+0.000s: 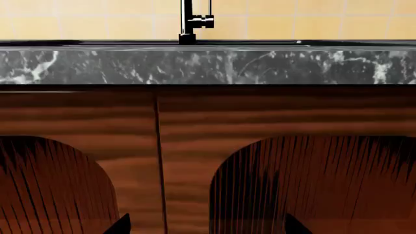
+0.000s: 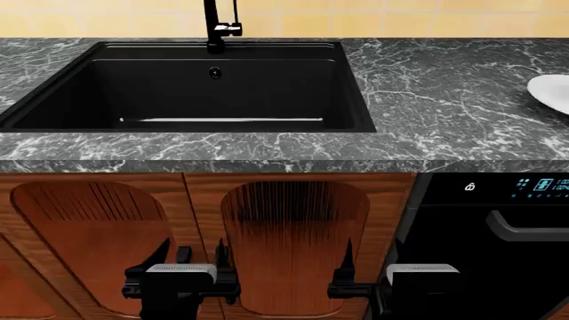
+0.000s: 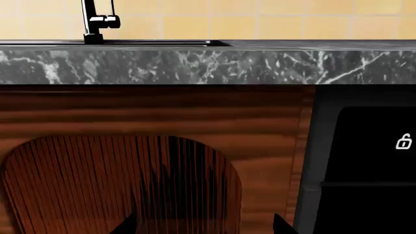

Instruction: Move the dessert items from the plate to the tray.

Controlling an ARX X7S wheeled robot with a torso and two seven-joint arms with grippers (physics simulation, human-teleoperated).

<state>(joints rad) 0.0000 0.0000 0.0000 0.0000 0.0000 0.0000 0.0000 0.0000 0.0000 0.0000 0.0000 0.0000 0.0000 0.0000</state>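
Nothing looks done: both grippers, left (image 2: pixel 197 261) and right (image 2: pixel 362 261), hang low before the cabinet doors (image 2: pixel 294 247) with jaws wide and empty, while cones and tray are out of view, only a white plate (image 2: pixel 551 93) edging the bench (image 2: pixel 444 87) at upper right.

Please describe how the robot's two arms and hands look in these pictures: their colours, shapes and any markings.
In the head view both arms are mostly black and blocky. Each carries a light grey, finely ribbed rectangular plate on top. The left hand and right hand each end in thin, dark, pointed fingers. In the wrist views only black wedge-shaped fingertips show at the picture's edge. I see no cables, logos or text.
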